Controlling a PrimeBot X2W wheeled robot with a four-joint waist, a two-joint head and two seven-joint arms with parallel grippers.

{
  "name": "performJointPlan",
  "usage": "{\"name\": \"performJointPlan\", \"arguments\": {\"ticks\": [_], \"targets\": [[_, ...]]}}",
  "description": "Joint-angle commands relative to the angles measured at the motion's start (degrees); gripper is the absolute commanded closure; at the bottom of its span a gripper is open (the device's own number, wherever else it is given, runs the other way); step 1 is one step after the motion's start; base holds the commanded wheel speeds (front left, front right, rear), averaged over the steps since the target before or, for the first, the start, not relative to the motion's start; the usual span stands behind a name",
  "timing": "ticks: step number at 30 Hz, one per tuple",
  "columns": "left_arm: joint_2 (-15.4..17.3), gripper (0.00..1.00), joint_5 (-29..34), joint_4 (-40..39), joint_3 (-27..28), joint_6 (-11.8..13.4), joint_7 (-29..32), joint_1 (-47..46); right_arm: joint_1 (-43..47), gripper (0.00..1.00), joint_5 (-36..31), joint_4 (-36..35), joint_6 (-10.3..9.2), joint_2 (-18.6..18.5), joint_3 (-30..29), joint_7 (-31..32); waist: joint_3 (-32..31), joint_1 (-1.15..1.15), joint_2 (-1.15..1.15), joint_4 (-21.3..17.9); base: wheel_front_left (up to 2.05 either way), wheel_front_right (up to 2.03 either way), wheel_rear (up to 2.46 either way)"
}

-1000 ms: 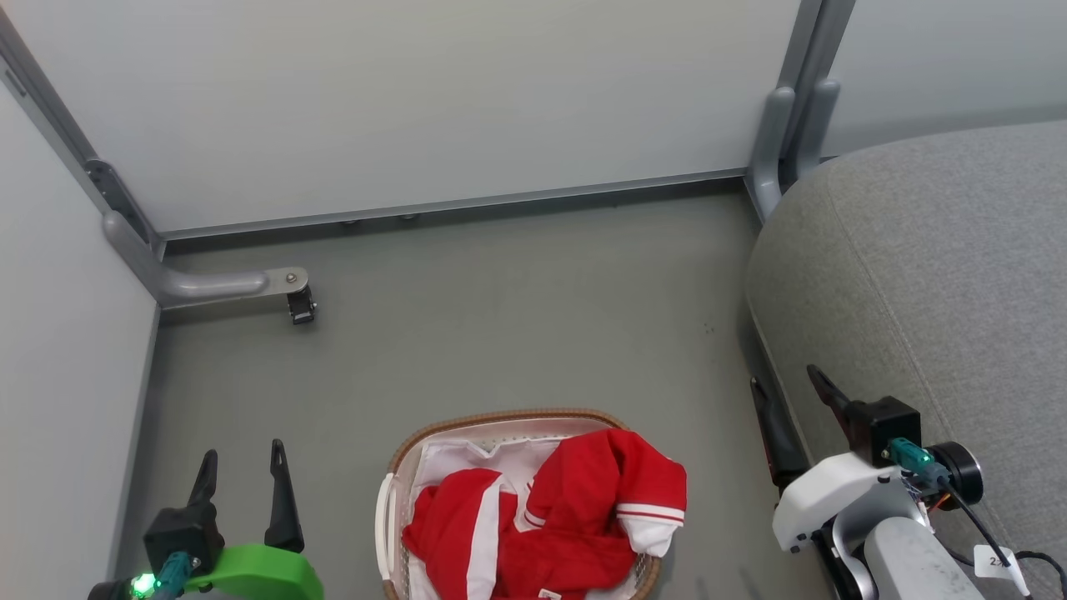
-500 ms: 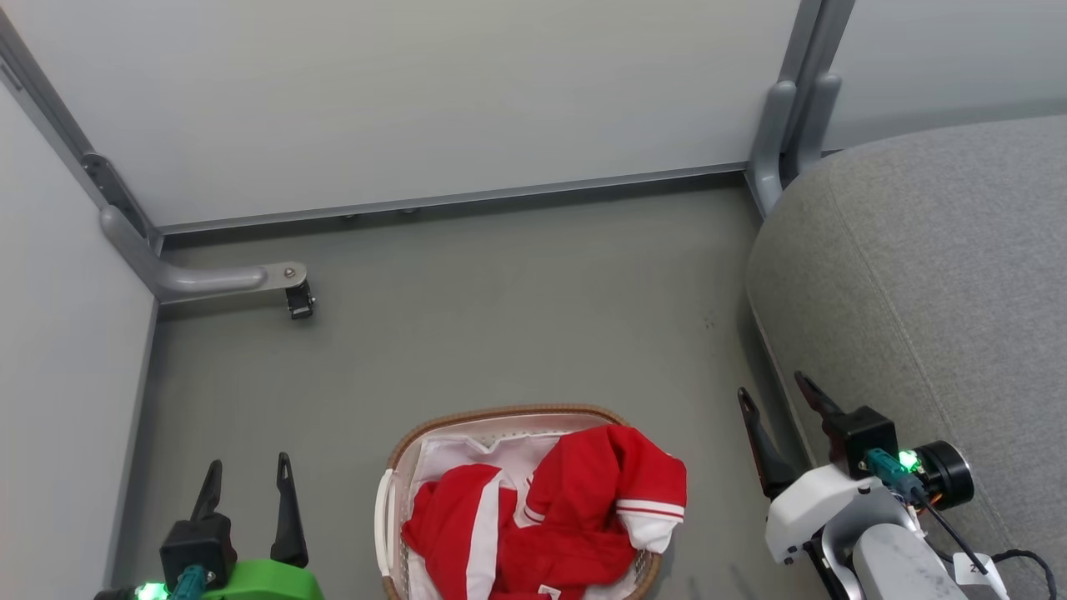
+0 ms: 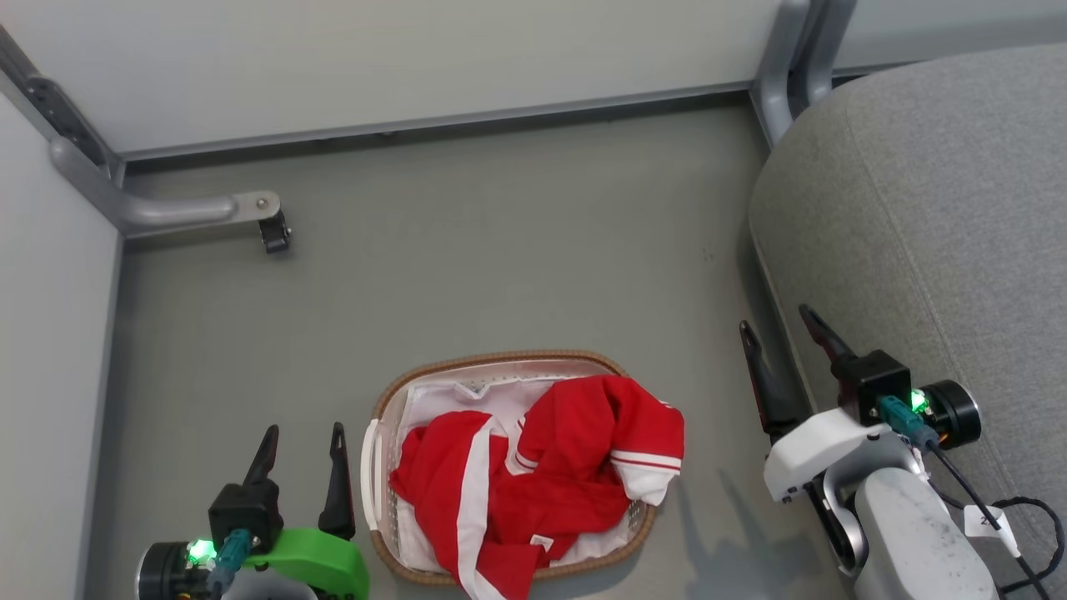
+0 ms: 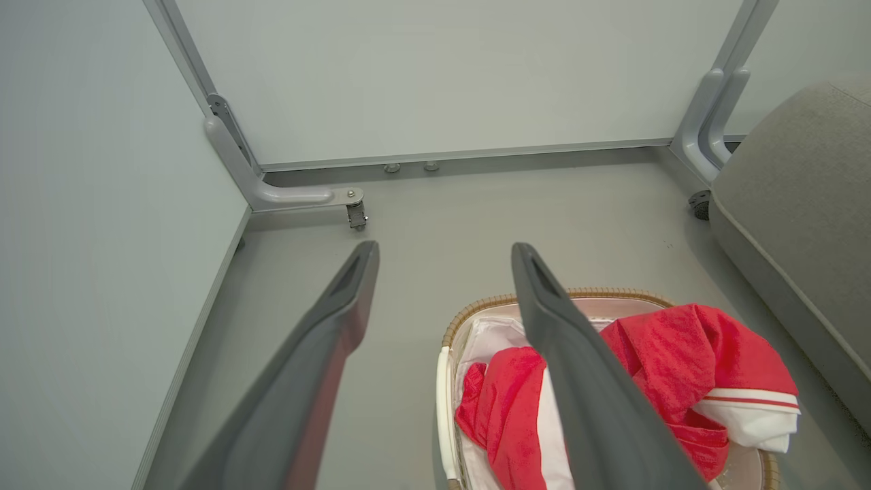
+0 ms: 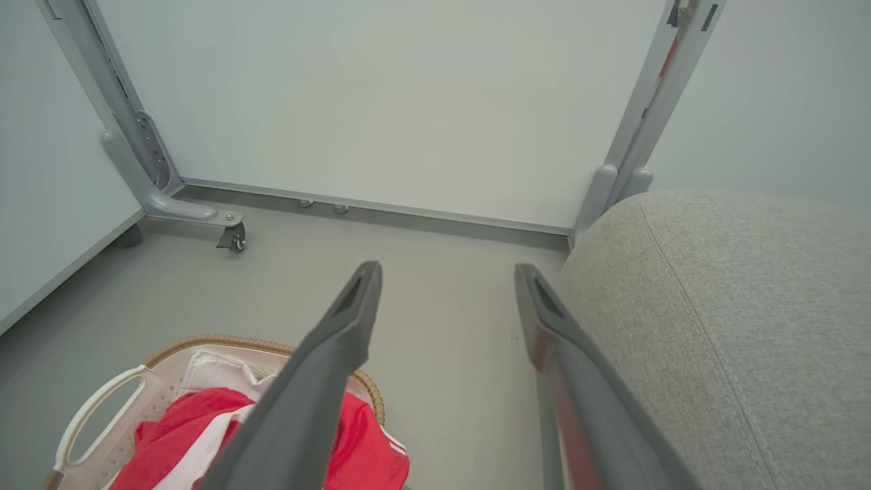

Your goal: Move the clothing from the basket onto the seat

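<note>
The red clothing (image 3: 542, 475) with white stripes and cuffs lies heaped in the basket (image 3: 500, 364), one sleeve draped over its right rim. It also appears as clothing (image 4: 680, 367) in the left wrist view and clothing (image 5: 184, 435) in the right wrist view. The grey seat (image 3: 934, 200) fills the right side. My left gripper (image 3: 302, 440) stands open just left of the basket, holding nothing. My right gripper (image 3: 779, 321) is open between the basket and the seat's edge, also holding nothing.
Pale partition panels close off the far side and the left. A grey metal foot with a castor (image 3: 273, 233) juts out at the far left, and a grey post (image 3: 788, 67) stands by the seat's far corner. Grey floor (image 3: 500, 250) lies beyond the basket.
The head camera has tilted down, so the whole scene has slid up in view and more of the basket shows. Both grippers sit higher in view, still open.
</note>
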Motion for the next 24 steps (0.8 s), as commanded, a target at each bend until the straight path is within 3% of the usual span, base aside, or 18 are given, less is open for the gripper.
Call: {"name": "performJointPlan", "arguments": {"ticks": [1, 11, 24], "targets": [[0.18, 0.0, -0.18, 0.47, -0.64, -0.08, -0.02, -1.59, -1.17, 0.0, 0.35, -0.55, -0.02, -0.36, -0.06, -0.24, 4.63, 0.0, 0.0, -0.98, 0.0, 0.0, 0.0], [0.25, 0.0, -2.66, 6.66, -5.72, -0.67, 0.0, -9.47, -5.67, 0.0, 1.88, -4.73, -0.02, -0.36, 0.49, -0.24, 14.4, 0.0, 0.0, -2.81, 0.0, 0.0, 0.0], [0.25, 0.0, -0.82, 14.61, -9.54, -1.08, 0.0, -20.85, -11.96, 0.0, 3.85, -11.87, -0.02, 0.19, 3.52, -0.24, 26.6, 0.0, 0.0, -5.36, 0.0, 0.0, 0.0]]}}
